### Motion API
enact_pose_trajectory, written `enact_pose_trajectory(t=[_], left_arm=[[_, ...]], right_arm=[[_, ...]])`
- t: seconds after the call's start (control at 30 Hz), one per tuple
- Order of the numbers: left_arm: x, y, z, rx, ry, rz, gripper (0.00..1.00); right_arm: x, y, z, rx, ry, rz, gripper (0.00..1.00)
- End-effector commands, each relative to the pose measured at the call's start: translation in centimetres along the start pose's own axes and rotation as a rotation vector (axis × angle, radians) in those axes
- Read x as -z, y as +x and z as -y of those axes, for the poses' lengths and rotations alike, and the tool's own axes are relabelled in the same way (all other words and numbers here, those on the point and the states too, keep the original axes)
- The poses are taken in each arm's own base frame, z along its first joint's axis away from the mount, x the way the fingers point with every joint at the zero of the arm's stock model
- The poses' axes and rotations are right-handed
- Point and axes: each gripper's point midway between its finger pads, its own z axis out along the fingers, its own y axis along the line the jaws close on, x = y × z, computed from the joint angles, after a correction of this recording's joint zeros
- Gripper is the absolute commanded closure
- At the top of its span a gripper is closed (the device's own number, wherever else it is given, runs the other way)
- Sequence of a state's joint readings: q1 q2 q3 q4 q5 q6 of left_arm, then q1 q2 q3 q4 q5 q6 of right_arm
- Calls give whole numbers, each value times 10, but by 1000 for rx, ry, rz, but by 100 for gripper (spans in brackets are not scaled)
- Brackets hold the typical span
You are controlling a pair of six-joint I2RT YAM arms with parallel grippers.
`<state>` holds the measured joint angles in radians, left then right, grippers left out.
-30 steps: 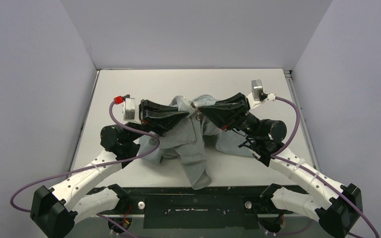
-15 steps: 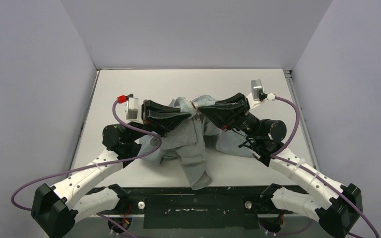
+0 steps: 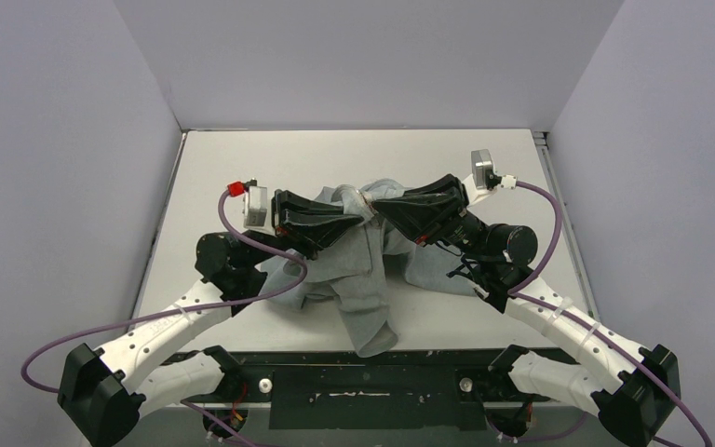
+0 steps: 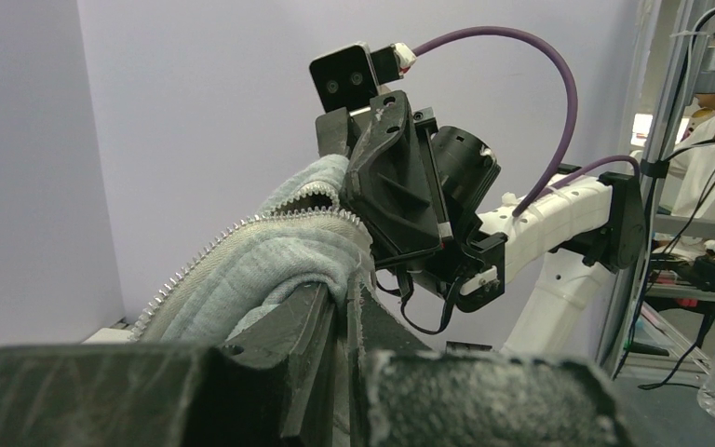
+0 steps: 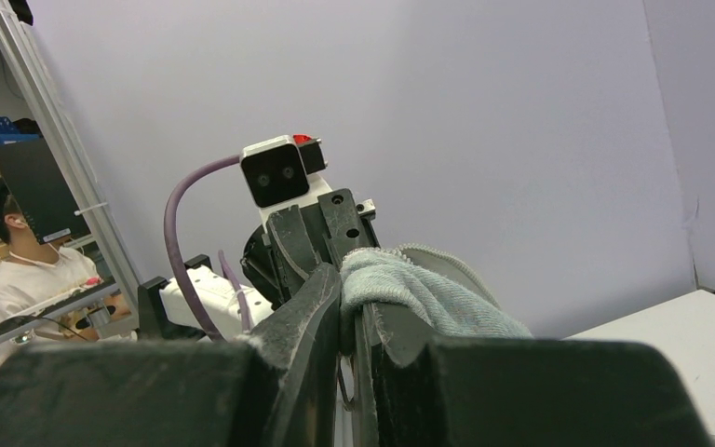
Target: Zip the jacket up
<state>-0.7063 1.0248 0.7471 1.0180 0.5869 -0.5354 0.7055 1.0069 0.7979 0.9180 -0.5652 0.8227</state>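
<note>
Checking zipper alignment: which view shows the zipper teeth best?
Left wrist: the zipper teeth run in clear close-up along the jacket edge. Top external shows only a small pale bit at the jacket's raised peak. Right wrist shows grey fabric, with the teeth unreadable.

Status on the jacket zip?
Left claw shut on jacket edge. Right claw shut on jacket too, tips close together. Zipper teeth exposed, unzipped there. Nothing blocking.

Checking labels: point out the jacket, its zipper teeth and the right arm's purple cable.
jacket (image 3: 368, 289): top external view, lower hanging fabric.
zipper teeth (image 4: 195, 259): left wrist view, toothed edge.
purple cable (image 4: 493, 31): left wrist view, top of its arc.
</note>
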Motion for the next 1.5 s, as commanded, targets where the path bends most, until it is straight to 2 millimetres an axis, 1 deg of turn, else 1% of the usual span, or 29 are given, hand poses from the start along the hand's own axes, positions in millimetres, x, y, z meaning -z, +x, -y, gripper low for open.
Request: enact_pose_trajectory(t=[0.0, 0.17, 0.3, 0.93, 1.47], left_arm=[[-4, -39, 8, -107, -7, 103, 100], [0, -54, 6, -150, -50, 159, 100], [1, -57, 5, -166, -61, 163, 100], [-4, -41, 8, -129, -12, 101, 100], [-3, -37, 10, -123, 1, 94, 100]], right_arm=[[-7, -35, -27, 83, -89, 89, 100], [-7, -32, -28, 76, -97, 77, 100], [-8, -32, -28, 73, -101, 73, 100], [-8, -35, -31, 69, -112, 84, 100], [-6, -36, -29, 77, -91, 96, 100]])
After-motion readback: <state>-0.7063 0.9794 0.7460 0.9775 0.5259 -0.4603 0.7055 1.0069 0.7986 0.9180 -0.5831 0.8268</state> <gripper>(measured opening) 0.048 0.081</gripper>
